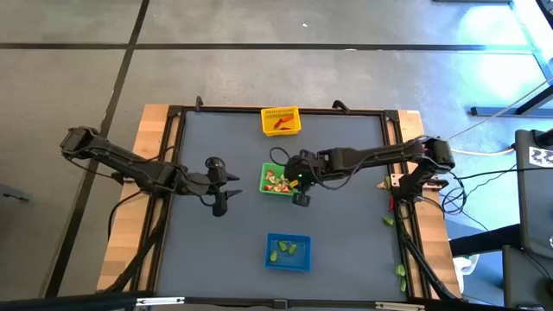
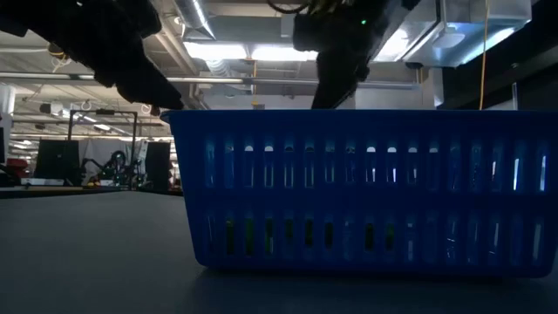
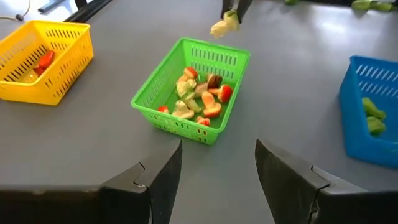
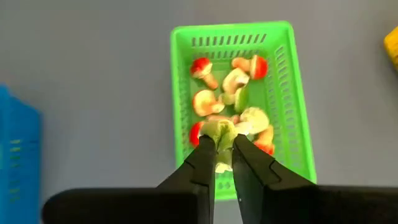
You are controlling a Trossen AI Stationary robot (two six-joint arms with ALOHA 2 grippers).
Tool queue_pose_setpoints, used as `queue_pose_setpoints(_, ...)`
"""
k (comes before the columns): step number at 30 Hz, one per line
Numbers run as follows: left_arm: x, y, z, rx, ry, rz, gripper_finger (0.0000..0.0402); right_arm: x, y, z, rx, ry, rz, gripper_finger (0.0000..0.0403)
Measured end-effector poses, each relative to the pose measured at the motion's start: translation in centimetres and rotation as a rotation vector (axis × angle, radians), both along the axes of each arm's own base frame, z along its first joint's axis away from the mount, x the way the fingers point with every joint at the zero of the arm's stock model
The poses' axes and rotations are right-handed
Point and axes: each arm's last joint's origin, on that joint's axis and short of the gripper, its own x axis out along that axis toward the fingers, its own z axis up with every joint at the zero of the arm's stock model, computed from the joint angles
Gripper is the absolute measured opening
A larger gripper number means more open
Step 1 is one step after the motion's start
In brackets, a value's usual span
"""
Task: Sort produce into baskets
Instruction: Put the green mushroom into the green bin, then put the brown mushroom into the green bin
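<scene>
Dark grey table [image 1: 216,250] (wood-edged) in a strip-lit workshop: right gripper [image 4: 224,151] pinches a light green piece [image 4: 219,133], apparently above the green basket [image 4: 286,93]; left gripper [image 3: 217,165] gapes empty.

The high view looks straight down on the whole tabletop [image 1: 233,233], the green basket [image 1: 276,180] near its centre. The low view sits at surface level, close against the blue basket [image 2: 366,187]. Both wrist views look down at the green basket from opposite sides.
</scene>
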Motion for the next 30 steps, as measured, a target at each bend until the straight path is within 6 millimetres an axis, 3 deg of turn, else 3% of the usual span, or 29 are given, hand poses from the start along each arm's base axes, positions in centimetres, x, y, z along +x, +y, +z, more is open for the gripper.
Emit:
queue_pose_setpoints(12, 0.4, -0.1, -0.4, 0.001, 0.008, 0.002, 0.02, 2.3, -0.2, -3.7, -0.099, 0.028, 0.002, 0.0044)
queue_pose_setpoints(16, 0.4, -0.1, -0.3, 0.004, 0.009, 0.0, 0.02, 2.4, -0.1, -4.2, -0.09, 0.047, 0.006, 0.0086)
queue_pose_setpoints(23, 0.3, -0.1, -0.4, 0.003, 0.012, 0.0, 0.02, 2.0, 0.0, -1.2, -0.061, 0.175, 0.036, 0.0184)
queue_pose_setpoints(30, 0.3, -0.1, -0.4, 0.007, 0.013, -0.002, 0.02, -0.9, -0.1, 1.5, -0.076, 0.356, 0.038, 0.0213)
